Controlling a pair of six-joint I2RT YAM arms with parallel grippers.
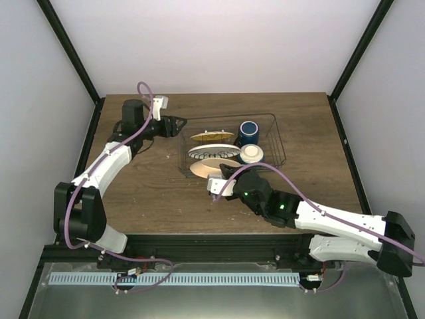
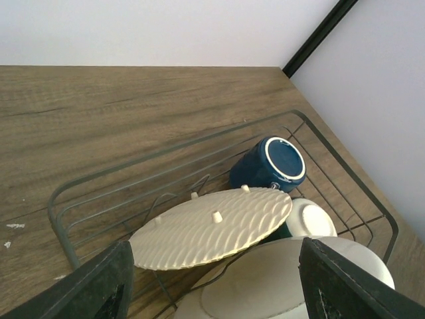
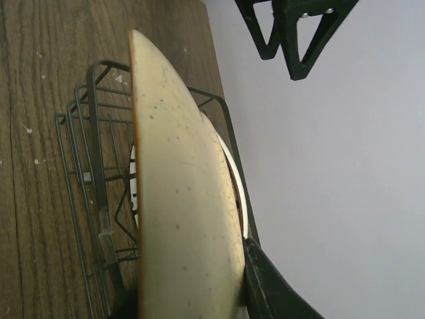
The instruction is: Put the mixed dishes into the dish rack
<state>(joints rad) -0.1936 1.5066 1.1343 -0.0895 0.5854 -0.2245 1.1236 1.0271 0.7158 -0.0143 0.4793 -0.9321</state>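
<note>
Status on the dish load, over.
Left hand open by the dish rack's left end. Right hand shut on tan plate, edge-up at rack's near side. Striped plate close behind it.

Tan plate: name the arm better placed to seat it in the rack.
Right. The right fingers grip the tan plate at the near edge of the rack; the left fingers stand open and empty beside its far-left corner.

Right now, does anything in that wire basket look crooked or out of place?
No: the dark blue cup stands mouth down at the far side of the dish rack. Nothing looks broken or spilled.
</note>
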